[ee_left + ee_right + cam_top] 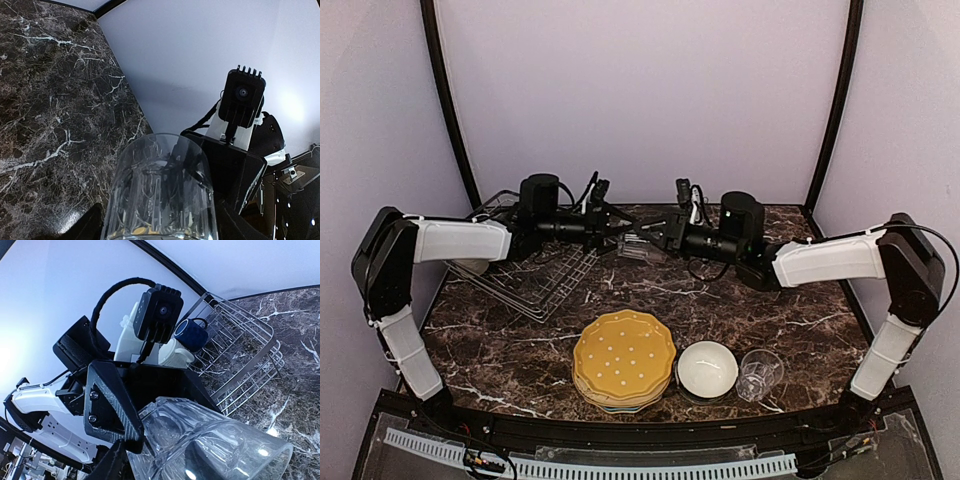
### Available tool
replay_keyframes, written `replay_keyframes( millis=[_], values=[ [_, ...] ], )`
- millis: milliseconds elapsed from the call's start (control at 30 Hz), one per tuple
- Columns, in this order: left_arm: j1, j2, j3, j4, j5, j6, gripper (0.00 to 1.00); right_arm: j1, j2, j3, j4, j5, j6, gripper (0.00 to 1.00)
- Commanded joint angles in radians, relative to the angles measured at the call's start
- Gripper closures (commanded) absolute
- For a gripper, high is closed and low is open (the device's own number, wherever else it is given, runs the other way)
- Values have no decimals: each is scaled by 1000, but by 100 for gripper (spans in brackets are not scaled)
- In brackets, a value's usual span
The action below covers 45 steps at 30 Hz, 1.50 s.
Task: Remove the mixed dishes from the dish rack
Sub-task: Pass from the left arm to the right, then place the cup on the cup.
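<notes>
Top external view: both arms meet in the upper middle of the frame with a clear glass tumbler (638, 248) held in the air between them, just right of the dish rack (535, 278). The left fingers (89, 226) are closed on the tumbler's base end. The right fingers (116, 460) sit around its other end, but I cannot tell whether they are clamping it.

This looks like a hand-over. The next move calls for a firm right-hand grip before the left lets go, then a carry to the lower right of the worktop (520, 350), where a second tumbler (760, 373) stands beside the white bowl (707, 368) and the yellow plate (623, 358) topping its stack.

A dark blue mug (191, 334) and cream mug (175, 354) remain in the rack. The plates under the yellow one are mostly hidden, and both wrist views cut off the fingertips.
</notes>
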Motion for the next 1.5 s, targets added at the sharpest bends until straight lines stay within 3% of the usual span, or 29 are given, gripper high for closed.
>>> replay_keyframes(
  millis=[0,233,600,867,1100,1300,1467],
  values=[
    [-19,6,8,-29,21,36,63,8,-3,-10,136,-44,4,69],
    [-19,-4,32,-74,26,67,54,5,-65,-58,75,-20,-47,100],
    [-2,-65,74,-220,-16,205,4,0,-265,-162,-213,78,-209,100],
    [23,-102,87,-262,-41,250,1,1,-500,-209,-645,209,-343,100],
    [24,-115,98,-309,-66,286,1,15,-645,-46,-1265,194,-466,100],
    [24,-114,98,-313,-71,288,1,131,-703,84,-1647,185,-437,100],
    [24,-113,98,-319,-76,292,1,248,-690,127,-1844,253,-343,100]
  ],
)
